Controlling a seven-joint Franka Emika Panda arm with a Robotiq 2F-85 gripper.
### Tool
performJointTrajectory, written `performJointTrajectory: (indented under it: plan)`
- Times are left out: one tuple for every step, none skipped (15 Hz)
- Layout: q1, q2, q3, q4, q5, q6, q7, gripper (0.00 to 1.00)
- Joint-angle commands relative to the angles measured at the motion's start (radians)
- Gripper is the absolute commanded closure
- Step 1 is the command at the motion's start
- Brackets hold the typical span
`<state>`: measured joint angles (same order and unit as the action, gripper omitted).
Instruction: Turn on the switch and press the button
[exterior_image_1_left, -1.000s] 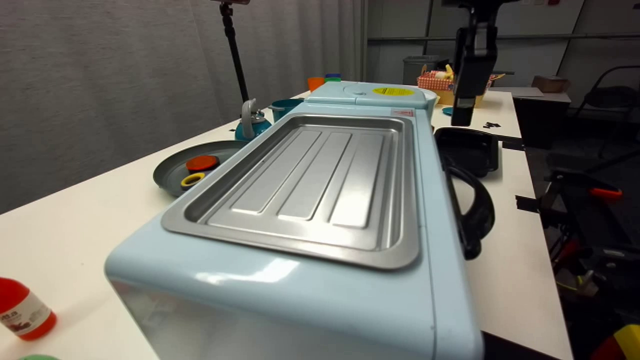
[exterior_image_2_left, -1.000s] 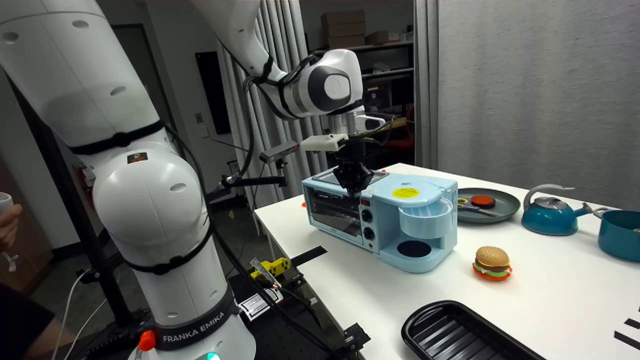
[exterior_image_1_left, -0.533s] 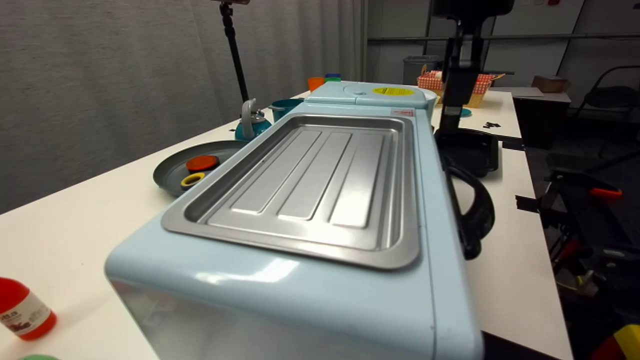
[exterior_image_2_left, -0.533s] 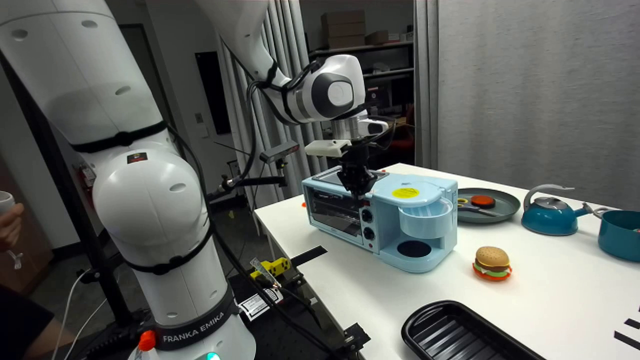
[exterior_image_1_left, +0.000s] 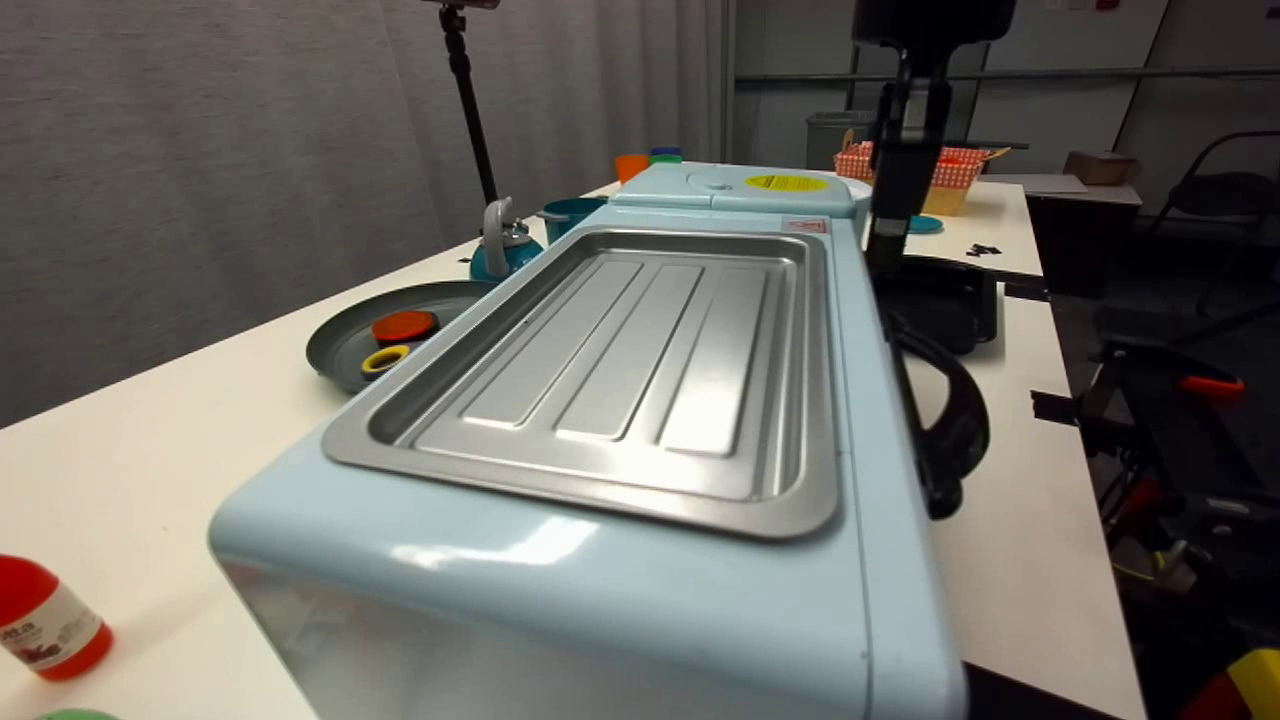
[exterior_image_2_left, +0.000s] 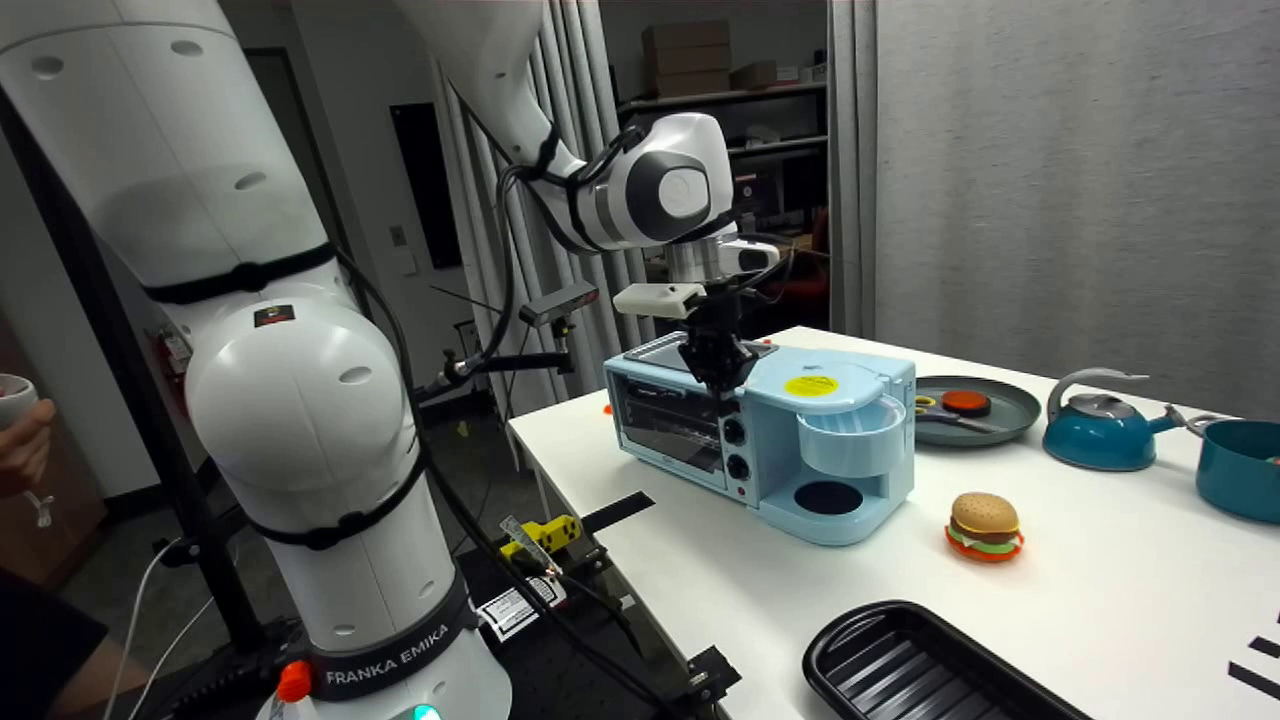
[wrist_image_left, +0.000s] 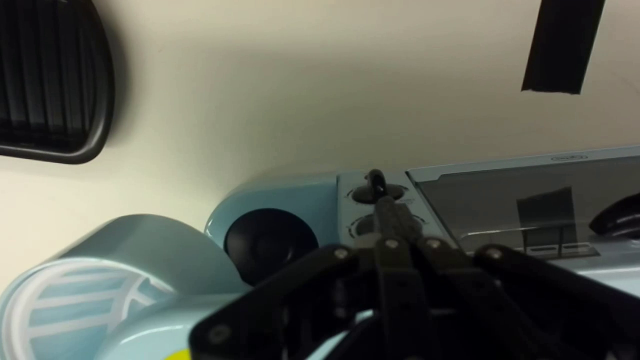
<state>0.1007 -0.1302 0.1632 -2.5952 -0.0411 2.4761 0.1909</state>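
The black gripper (wrist_image_left: 397, 204), its slim straight fingers (wrist_image_left: 386, 220) pressed together, points downward at the panel (wrist_image_left: 350, 180) of the glossy pale-blue oven (exterior_image_1_left: 640, 560); I cannot tell whether they touch. Behind its tips, the switch is hard to make out. Two round black knobs (exterior_image_2_left: 736, 432) sit lower on the panel. On top lies a smooth metal tray (exterior_image_1_left: 610, 390) stamped with long rectangles.

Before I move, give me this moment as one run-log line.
tool: shut, nothing visibly held | place: breakfast station, tip near upper knob | contact: unclear | task completion: can't tell
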Motion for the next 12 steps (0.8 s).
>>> performJointTrajectory:
  plan:
    - [0.005,0.018,-0.003,0.015,-0.007,0.022,0.015,1.0]
    - [0.006,0.019,-0.004,0.016,-0.002,0.022,0.011,1.0]
    - [0.007,0.02,-0.005,0.018,0.004,0.023,0.007,1.0]
    - [0.007,0.02,-0.005,0.019,0.006,0.023,0.007,1.0]
    - [0.007,0.021,-0.006,0.021,0.009,0.023,0.005,1.0]
    - [0.008,0.02,-0.007,0.023,0.016,0.025,0.004,1.0]
    - [0.008,0.02,-0.007,0.025,0.02,0.026,0.002,1.0]
    - [0.008,0.02,-0.008,0.027,0.023,0.026,0.001,1.0]
    - [0.009,0.021,-0.009,0.03,0.03,0.027,-0.001,1.0]
    - [0.01,0.022,-0.009,0.033,0.036,0.026,-0.001,1.0]
    - [0.011,0.026,-0.009,0.037,0.041,0.025,-0.004,1.0]
    - [0.011,0.03,-0.009,0.04,0.044,0.024,-0.004,1.0]
